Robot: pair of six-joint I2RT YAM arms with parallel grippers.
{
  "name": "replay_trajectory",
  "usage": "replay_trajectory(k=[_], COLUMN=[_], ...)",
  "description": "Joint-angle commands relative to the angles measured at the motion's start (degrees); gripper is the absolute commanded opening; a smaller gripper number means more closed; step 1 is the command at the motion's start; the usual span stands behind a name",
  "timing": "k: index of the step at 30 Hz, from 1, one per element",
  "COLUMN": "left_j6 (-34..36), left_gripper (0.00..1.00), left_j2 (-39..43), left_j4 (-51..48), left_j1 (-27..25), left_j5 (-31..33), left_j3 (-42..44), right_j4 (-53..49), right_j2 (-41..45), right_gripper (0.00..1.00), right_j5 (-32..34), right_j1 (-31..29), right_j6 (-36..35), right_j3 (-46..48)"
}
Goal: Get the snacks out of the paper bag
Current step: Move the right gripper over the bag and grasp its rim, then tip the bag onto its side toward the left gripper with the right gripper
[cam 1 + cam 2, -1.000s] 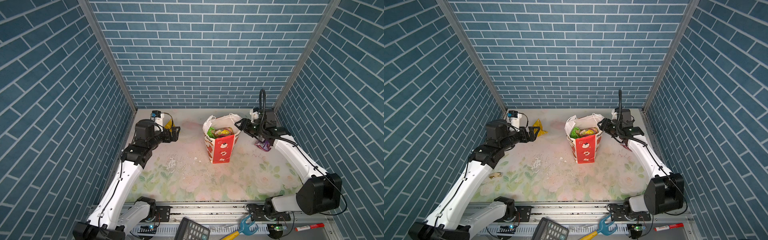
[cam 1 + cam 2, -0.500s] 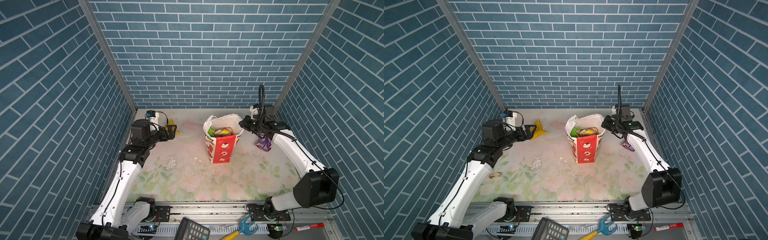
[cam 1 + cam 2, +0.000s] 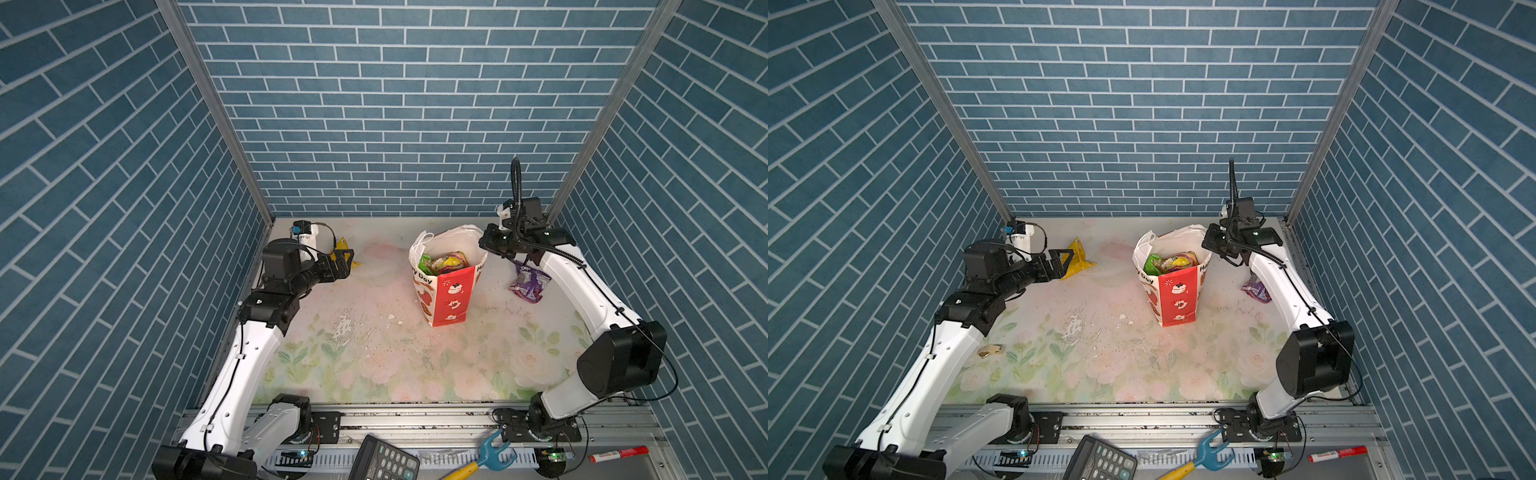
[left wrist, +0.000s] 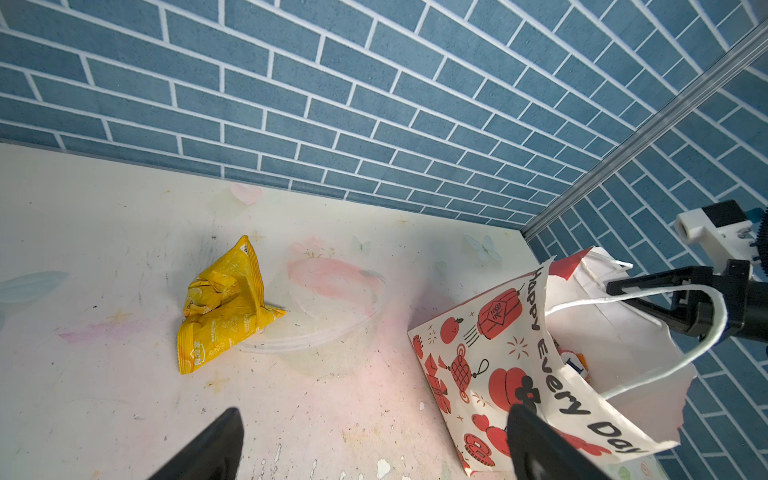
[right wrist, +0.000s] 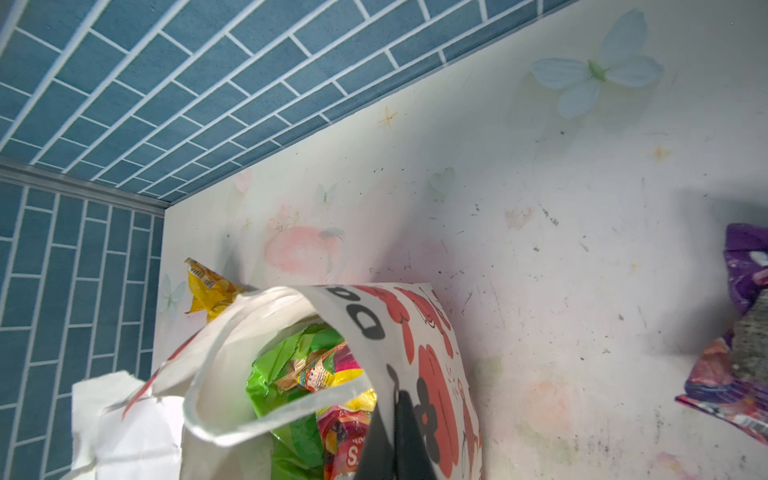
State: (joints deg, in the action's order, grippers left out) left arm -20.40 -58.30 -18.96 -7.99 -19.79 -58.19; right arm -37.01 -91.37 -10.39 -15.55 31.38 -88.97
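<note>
Lettering [image 4: 555, 361] "Happy Every Day" on paper bag [image 4: 469, 353]; right tool [image 5: 395, 403] closed at rim, left tool [image 4: 374, 411] open.

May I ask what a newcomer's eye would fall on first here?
The paper bag stands centrally, bright snacks in its open mouth, the right gripper shut on its rim. A yellow packet lies by the open left gripper, a purple packet near the right arm.
</note>
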Motion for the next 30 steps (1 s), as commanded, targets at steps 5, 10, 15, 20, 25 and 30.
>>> replay_trajectory(k=[5, 10, 15, 20, 25, 30], left_j6=[-0.33, -0.56, -0.65, -0.66, -1.03, -1.44], left_gripper=[1.00, 1.00, 1.00, 1.00, 0.99, 0.99], left_j2=[-0.69, -0.76, -0.64, -0.63, -0.74, -0.41], left_j4=[-0.02, -0.02, -0.02, 0.15, 0.39, 0.59], left_j1=[0.30, 0.25, 0.29, 0.27, 0.28, 0.29], left_j5=[-1.29, -1.58, -1.81, -2.16, -2.78, -3.29], left_j3=[-0.08, -0.16, -0.17, -0.16, -0.17, -0.17], right_j4=[-5.29, -11.05, -11.91, -6.81, -2.92, -0.89], right_j2=[-9.79, -17.77, -21.43, -20.05, -19.24, -18.31], right_gripper=[0.00, 0.00, 0.00, 0.00, 0.00, 0.00], right_j5=[8.27, 17.16, 22.40, 22.61, 26.07, 28.12], right_j1=[0.08, -1.68, -6.04, -11.30, -17.67, -22.62], right_j6=[-8.43, -13.19, -17.84, -17.75, -20.55, -21.97], right_j3=[-19.15, -32.93, -38.05, -31.72, -27.33, -23.86])
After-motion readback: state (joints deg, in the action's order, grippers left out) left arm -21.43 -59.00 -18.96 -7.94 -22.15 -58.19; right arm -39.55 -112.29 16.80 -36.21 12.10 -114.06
